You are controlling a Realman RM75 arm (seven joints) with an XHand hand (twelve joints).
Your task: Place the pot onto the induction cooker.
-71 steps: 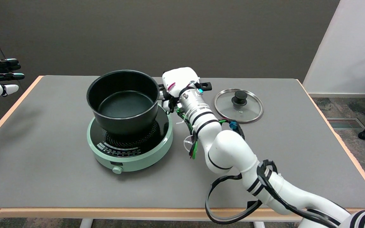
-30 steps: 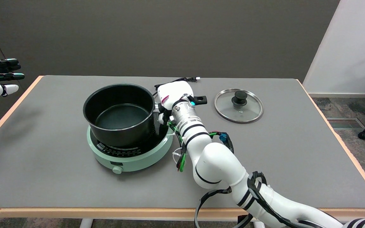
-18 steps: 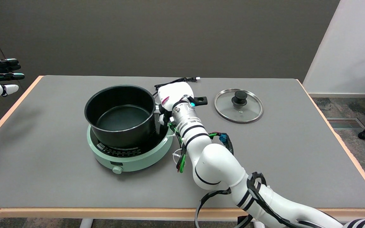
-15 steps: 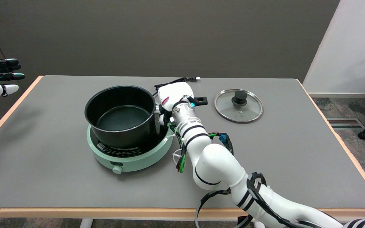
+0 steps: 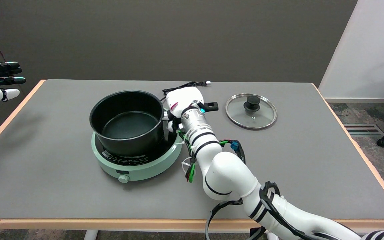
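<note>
1. One desk (image 5: 62,196), grey-topped, carries everything. It gives a flat base for the cooker.
2. One right arm reaches in from the near right and across to the pot's right side. That is the side where the handle sticks out.
3. One cooker (image 5: 136,159), pale green with a black top, sits left of centre. Its knob faces the near edge, so the dial looks reachable from there.
4. One pot (image 5: 127,122), black and with no lid on, appears to rest on the cooker's top, a little toward its far-left part. The placing looks all but done.
5. One glass lid (image 5: 251,111) lies flat on the desk well to the right, clear of the pot's path.
6. One robot hand (image 5: 182,101) wraps the pot's handle next to the pot wall. Its fingers are hidden under its white back, so I judge the grip from the handle tip poking out on its right.
7. One black cable lies on the far side, just behind the hand.
</note>
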